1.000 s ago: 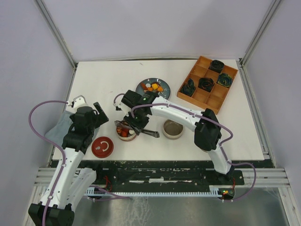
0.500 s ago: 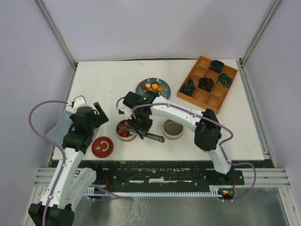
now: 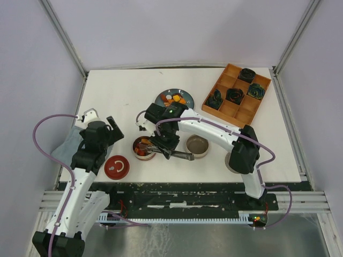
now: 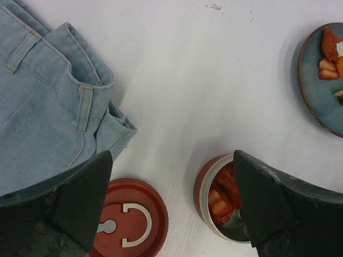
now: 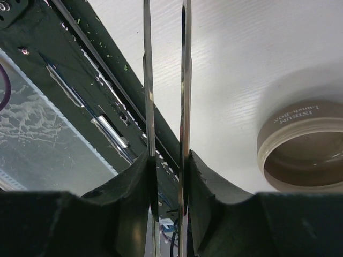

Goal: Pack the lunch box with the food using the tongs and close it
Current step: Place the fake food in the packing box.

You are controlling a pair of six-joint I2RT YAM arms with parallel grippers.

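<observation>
Plainly we see the right gripper (image 5: 167,160) clamped on thin silver tongs (image 5: 185,80) (two straight arms); red box (image 4: 200,183) holds food (image 4: 222,195), lid (image 4: 128,218) near, left gripper (image 4: 171,201) spread apart above.

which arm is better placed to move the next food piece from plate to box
Right. Its pincer grips the tongs, right by the box and close to the food left on the plate. The left pincer is open and empty, hanging above the lid, with no tool.
</observation>
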